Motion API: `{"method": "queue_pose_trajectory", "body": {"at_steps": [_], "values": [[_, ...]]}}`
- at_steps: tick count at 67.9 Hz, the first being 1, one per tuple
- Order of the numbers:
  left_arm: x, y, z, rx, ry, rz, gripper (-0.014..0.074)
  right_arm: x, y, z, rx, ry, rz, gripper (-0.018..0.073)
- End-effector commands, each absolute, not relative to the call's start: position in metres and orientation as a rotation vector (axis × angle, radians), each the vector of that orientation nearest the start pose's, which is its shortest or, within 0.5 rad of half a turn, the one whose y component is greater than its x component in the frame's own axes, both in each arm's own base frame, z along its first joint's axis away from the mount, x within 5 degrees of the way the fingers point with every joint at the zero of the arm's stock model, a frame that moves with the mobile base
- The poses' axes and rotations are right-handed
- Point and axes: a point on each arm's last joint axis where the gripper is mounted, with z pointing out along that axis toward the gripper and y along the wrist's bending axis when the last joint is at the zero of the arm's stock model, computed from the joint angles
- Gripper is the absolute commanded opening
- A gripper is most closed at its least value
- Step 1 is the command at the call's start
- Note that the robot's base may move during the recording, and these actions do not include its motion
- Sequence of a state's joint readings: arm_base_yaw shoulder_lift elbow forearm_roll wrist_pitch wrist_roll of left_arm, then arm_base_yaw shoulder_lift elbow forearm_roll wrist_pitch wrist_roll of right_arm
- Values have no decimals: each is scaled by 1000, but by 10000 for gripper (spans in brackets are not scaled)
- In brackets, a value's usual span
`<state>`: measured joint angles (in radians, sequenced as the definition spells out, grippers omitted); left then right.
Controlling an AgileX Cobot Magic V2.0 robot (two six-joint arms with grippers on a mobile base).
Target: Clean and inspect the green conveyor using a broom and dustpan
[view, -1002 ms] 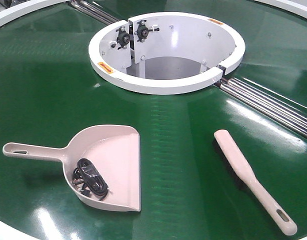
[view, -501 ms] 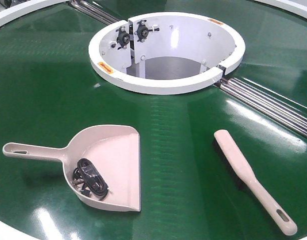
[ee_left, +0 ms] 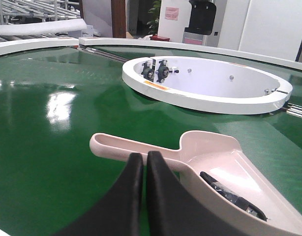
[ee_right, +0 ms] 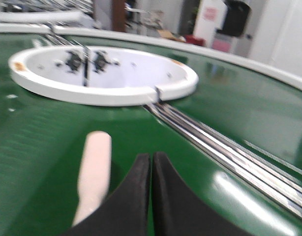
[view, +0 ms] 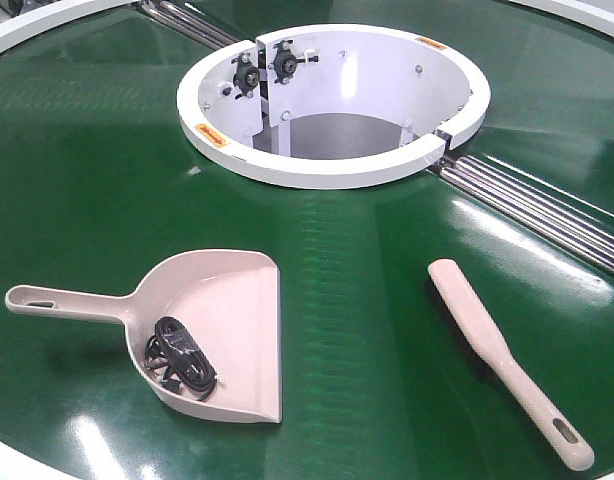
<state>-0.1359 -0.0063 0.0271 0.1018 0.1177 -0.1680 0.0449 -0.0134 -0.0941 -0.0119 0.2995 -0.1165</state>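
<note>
The green conveyor (view: 107, 190) fills the front view, with its white ring opening (view: 332, 100) at the top middle. The beige-pink dustpan (view: 212, 330) lies at the lower left, handle to the left, holding a black coiled cable (view: 182, 362). The beige broom (view: 502, 355) lies at the lower right, handle toward the front. Neither gripper shows in the front view. My left gripper (ee_left: 144, 157) is shut and empty, just short of the dustpan's handle (ee_left: 136, 150). My right gripper (ee_right: 151, 158) is shut and empty, to the right of the broom (ee_right: 94, 169).
Metal rollers (view: 547, 205) run from the ring toward the right edge, and another set (view: 187, 25) runs to the upper left. The conveyor's white rim (view: 17, 465) curves along the front left. Racks and a wall show beyond the belt in the left wrist view (ee_left: 33, 10).
</note>
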Motion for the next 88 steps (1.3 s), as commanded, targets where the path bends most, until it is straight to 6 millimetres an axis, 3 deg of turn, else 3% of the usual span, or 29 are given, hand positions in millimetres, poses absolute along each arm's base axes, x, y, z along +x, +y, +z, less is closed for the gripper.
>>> {"method": "queue_pose_trajectory", "body": {"at_steps": [1, 12, 43, 88], "values": [[56, -7, 191, 40, 1566, -162, -8, 52, -2, 215, -55, 1613, -97, -10], [56, -7, 191, 40, 1567, -161, -8, 56, -3, 190, 22, 1592, -48, -10], [56, -7, 191, 40, 1567, -161, -8, 56, 3, 193, -24, 1567, 63, -10], [56, -7, 191, 40, 1567, -161, -7, 56, 3, 193, -23, 1567, 62, -10]]}}
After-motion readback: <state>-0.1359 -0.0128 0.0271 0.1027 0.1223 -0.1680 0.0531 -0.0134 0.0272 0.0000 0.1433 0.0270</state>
